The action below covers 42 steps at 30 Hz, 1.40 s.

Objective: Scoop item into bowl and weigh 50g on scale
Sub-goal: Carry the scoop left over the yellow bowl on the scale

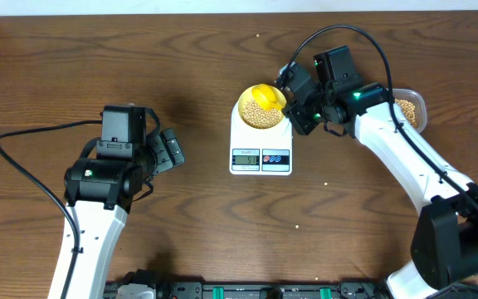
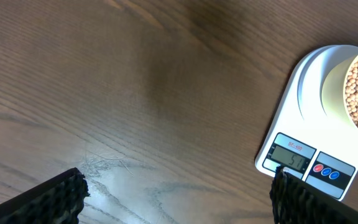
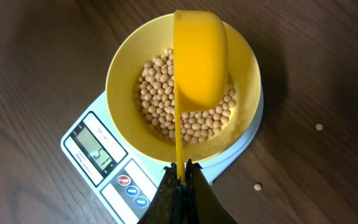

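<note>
We see the scale (image 1: 260,139) sitting near the middle of the wooden surface (image 1: 197,75), its display and three round buttons on the edge facing the robot. The digits are too small for us to read surely. The pale-yellow bowl (image 1: 244,109) stands on the scale's platform, and a layer of tan beans (image 3: 157,99) covers its bottom. The right gripper (image 3: 181,177) is pressed together on the thin handle of a bright yellow scoop (image 3: 201,59). It holds the scoop above the bowl, turned so that the right wrist view shows its rounded outer shell, with its open side facing away from that camera. The scoop's cup hangs over the beans, toward the far rim. We cannot tell whether any beans are inside it. Behind the right arm, at the right edge of the surface, a clear container (image 1: 412,106) holds more beans. A few loose beans (image 1: 326,184) lie scattered on the wood: some on the near side of the scale, two just beside its base in the right wrist view, and one far off near the back edge. The left gripper (image 1: 171,149) hovers well to the left of the scale with its fingers (image 2: 55,199) spread wide and nothing between them. Its wrist view looks across bare wood toward the scale and bowl.
</note>
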Motion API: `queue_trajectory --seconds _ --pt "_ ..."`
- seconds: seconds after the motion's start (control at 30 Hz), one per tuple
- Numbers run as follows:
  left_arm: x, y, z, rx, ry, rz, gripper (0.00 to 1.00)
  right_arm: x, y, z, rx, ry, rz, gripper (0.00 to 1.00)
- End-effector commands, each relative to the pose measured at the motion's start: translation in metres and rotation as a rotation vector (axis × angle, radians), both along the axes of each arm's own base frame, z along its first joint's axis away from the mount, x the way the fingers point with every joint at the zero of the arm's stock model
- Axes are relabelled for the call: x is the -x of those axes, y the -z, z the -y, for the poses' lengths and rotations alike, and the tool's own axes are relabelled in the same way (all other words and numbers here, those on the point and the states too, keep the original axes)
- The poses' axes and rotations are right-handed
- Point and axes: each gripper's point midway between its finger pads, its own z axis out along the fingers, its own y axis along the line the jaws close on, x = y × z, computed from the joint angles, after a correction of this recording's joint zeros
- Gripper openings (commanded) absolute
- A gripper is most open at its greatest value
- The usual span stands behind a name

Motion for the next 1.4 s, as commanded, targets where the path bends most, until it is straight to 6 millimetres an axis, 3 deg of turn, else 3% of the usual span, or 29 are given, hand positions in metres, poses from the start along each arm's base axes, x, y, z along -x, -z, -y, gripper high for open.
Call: queue_trajectory --seconds 0.0,1.37 --pt "-0.002 -0.004 -0.005 -0.014 -0.016 0.009 0.96 -0.003 -0.007 -0.003 0.015 -0.011 0.032 0.01" --pt "-0.002 -0.004 -0.004 -0.013 -0.015 0.009 0.96 0.000 0.010 0.001 0.085 -0.033 0.022 0.01"
